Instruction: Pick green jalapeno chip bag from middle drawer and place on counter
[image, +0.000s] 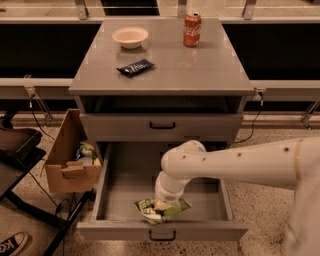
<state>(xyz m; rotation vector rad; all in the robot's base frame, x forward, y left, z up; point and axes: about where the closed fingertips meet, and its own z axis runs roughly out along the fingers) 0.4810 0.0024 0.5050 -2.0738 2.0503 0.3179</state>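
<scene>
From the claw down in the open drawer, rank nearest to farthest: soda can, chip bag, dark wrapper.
1. Chip bag, right at the claw in the bottom drawer.
2. Dark wrapper, front left of the counter.
3. Soda can, back right.

Pulled-out drawer (100, 186) open from above, bare floor left of the gripper (162, 202), low at its front centre on the chip bag (147, 209). Arm (235, 162) crossing over its right half. Cardboard box (67, 170) just beside its left wall.

floor: speckled terrazzo (280, 134) | left: open cardboard box (70, 167) | light: dim
</scene>
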